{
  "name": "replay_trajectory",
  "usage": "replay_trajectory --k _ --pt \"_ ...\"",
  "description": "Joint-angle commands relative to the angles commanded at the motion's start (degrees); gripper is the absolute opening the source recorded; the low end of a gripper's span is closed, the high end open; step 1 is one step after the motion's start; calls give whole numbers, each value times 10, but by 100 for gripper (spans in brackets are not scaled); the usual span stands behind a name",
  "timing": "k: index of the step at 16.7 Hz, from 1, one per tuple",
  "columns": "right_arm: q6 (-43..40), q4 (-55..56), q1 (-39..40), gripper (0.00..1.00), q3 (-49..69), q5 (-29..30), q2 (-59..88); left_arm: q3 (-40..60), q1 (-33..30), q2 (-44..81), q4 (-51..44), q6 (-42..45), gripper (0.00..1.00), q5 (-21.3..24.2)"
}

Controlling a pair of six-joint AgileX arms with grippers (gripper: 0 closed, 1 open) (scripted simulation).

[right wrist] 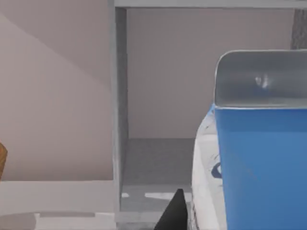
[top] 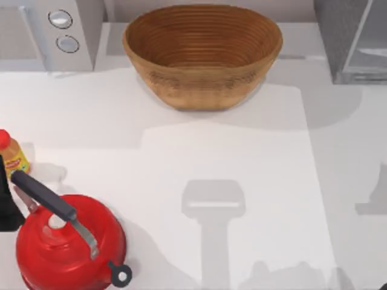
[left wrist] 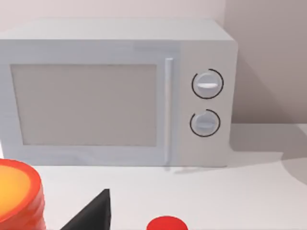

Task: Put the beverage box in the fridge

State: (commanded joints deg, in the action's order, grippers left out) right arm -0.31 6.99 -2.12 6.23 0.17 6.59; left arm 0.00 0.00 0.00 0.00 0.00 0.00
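1 small blue-and-white beverage box [right wrist: 254, 158] sits close before the right wrist camera; whether the right gripper pinches it, I cannot tell. Likely light and thin-walled, best held mid-body. Beyond, the grey fridge [right wrist: 158, 158] stands open.

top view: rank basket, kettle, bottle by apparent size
1. basket, largest.
2. kettle, clearly smaller than the basket, though cut off by the frame's lower edge.
3. bottle, smallest by far, at the left edge.
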Motion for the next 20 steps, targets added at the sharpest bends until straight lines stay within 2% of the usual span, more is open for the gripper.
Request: replay_trajectory --k 5,15,20 --pt "-4 122 -23 0 100 -28 196 0 0 0 0 0 100 0" --pt "5 394 -79 0 316 -104 756 0 0 0 0 0 100 0" --pt "8 517 -106 0 416 -133 983 0 0 0 0 0 100 0"
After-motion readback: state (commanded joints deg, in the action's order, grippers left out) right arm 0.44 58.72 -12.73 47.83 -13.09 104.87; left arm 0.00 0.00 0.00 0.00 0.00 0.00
